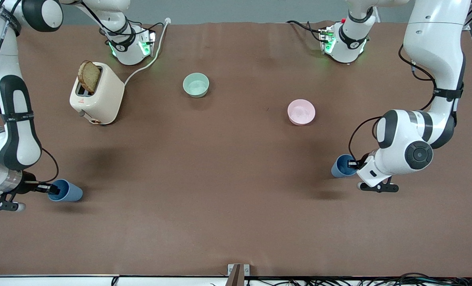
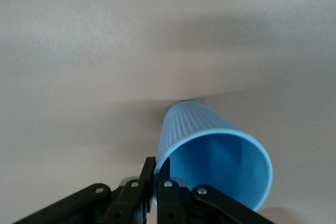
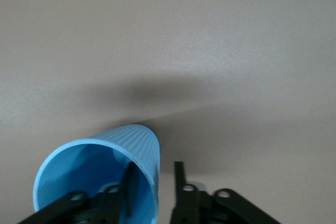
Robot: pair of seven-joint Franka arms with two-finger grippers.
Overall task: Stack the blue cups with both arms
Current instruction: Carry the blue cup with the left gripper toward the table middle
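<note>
Both grippers at the blue cups' rims

The left gripper (image 1: 354,163) pinches the rim of the blue cup (image 1: 342,165) at the table's (image 1: 236,190) four o'clock (toward the left arm's end). The right gripper (image 1: 52,188) straddles the other blue cup's (image 1: 67,191) rim at eight o'clock, fingers (image 3: 180,174) parted, not clamped.

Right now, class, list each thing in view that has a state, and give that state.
Left hand: shut on the rim of one blue cup.
Right hand: open, one finger inside the other blue cup, one outside.
Toaster: bread slice sticking up.
Mint-green bowl: upright, empty.
Pink bowl: upright, empty.
</note>
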